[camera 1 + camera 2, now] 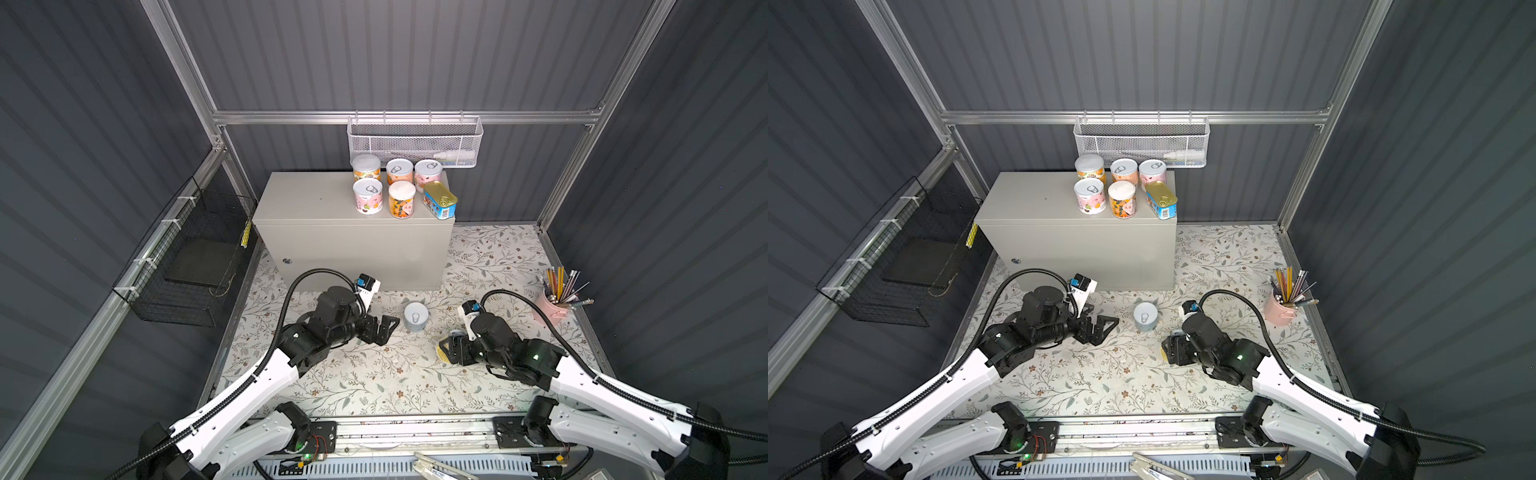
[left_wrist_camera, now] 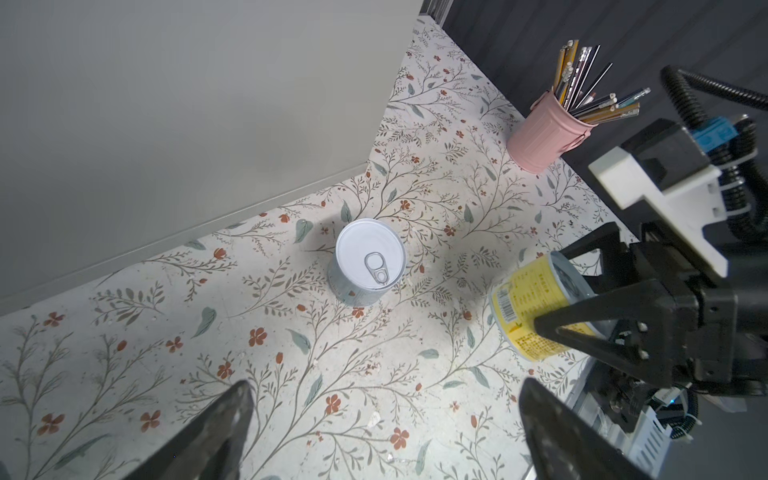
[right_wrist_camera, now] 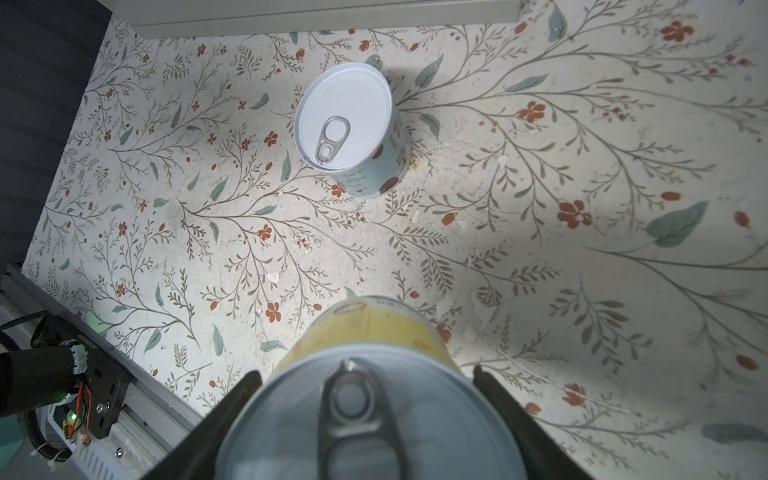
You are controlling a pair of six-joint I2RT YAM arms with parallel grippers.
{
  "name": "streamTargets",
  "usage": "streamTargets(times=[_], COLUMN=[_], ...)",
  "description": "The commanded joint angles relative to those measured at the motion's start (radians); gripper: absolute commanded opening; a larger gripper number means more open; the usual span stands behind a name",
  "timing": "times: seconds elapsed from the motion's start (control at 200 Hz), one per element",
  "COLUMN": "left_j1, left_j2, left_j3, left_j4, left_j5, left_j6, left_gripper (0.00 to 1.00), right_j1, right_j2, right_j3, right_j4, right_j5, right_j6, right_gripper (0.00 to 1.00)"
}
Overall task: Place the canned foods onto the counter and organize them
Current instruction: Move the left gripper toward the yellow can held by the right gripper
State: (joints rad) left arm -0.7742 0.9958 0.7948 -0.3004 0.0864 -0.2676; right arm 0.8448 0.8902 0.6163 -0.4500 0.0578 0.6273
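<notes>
Top views overhead, wrist views near, sharing pale blue can (image 2: 370,255)

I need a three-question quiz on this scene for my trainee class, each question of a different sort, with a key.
1. How many round cans stand on the counter?
2. True or false: the left gripper holds the pale blue can.
3. What colour is the label of the can in the right gripper? A pink; B yellow; C orange.

Key
1. Five, beside one rectangular tin.
2. False: its jaws are open and empty, and the pale blue can stands upright on the floral mat in front of the counter.
3. B: the yellow can, held tilted.
</notes>
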Motion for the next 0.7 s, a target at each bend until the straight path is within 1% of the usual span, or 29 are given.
streamTargets(times=[0.0,0.125,0.27,0.335,0.48,0.695], left_j1=[-0.081,-0.188,-0.358,-0.410,-0.429,-0.433], left_j2=[0.058,0.131,0.222,0.269,0.330,0.360], left_j3=[-0.021,-0.031,-0.015,-0.001,0.003,0.007], left_j4=[0.087,0.180,0.277,0.306,0.399,0.459], left_j5=[-0.089,-0.112,-0.141,-0.142,-0.104,-0.092], left_j6=[-0.028,-0.020,0.079,0.118,0.125,0.156], left_gripper=[1.00,1.00,1.00,1.00,1.00,1.00], right_j1=[-0.008,-0.019,-0.027,-0.029,-0.030,-0.031], right_j2=[-0.040,-0.058,-0.078,-0.083,-0.119,-0.176], right_j3=[0.007,0.010,0.007,0.011,0.008,0.002], right_j4=[-0.005,-0.033,-0.051,-0.060,-0.080,-0.094], right_j5=[-0.039,-0.077,-0.135,-0.164,-0.181,-0.205], right_j6=[-0.007,-0.014,-0.007,-0.004,0.013,0.032], right_gripper=[0.65,0.66,0.66,0.66,0.66,0.66])
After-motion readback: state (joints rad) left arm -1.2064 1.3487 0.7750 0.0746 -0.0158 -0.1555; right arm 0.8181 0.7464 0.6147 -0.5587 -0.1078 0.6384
